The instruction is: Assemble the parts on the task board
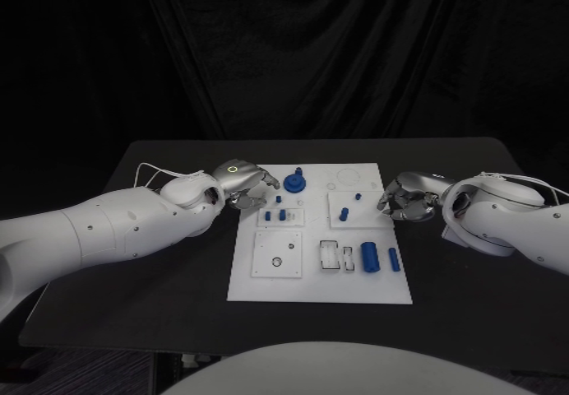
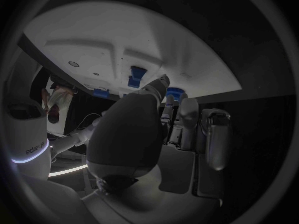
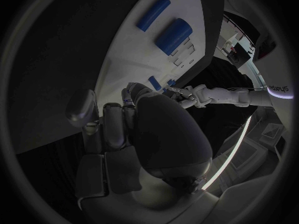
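The left hand (image 1: 243,188) sits at the board's (image 1: 320,288) left edge, far end, fingers curled — whether it pinches anything cannot be told. Just to its right stands a blue part (image 1: 295,180), upright, nearer this hand than the other. Two cylinders (image 1: 380,257) lie loose toward the board's right side, long axes running near-to-far. The right hand (image 1: 407,197) rests at the right edge, fingers curled in; it appears to hold nothing, though its grasp is hidden.
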